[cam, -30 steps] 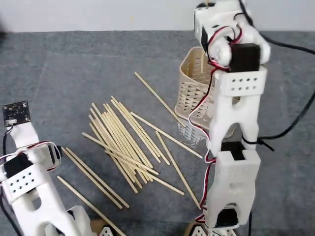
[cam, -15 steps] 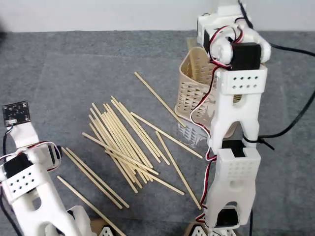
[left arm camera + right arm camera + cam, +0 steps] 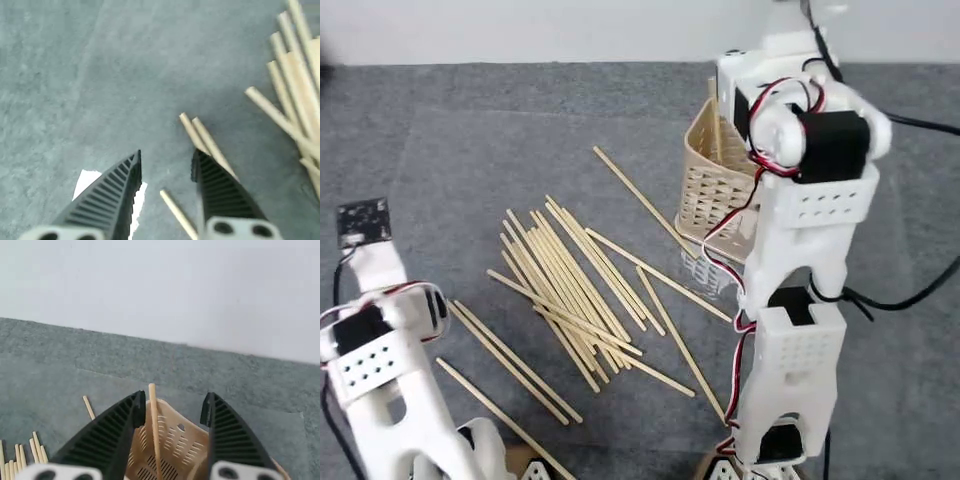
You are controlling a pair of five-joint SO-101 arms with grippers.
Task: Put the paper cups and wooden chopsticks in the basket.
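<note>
1. Right wrist view: my right claw (image 3: 174, 399) hangs released above the basket (image 3: 182, 437); one chopstick (image 3: 155, 435) stands upright inside the basket.
2. My left claw (image 3: 166, 160) gapes empty, well apart from the basket; loose chopsticks (image 3: 570, 285) lie beside the basket.

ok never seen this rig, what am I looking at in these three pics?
These are two small white robot arms at a table, each ending in a two-fingered gripper. The high view comes from a fixed camera looking down. In it, the right arm stands over a beige basket, and the left arm sits at the picture's lower left. Loose wooden chopsticks lie scattered on the grey mat. The other two pictures come from cameras on the wrists. The right gripper is open above the basket, where one chopstick stands upright inside. The left gripper is open too, low over the mat by some chopstick ends, holding nothing.
</note>
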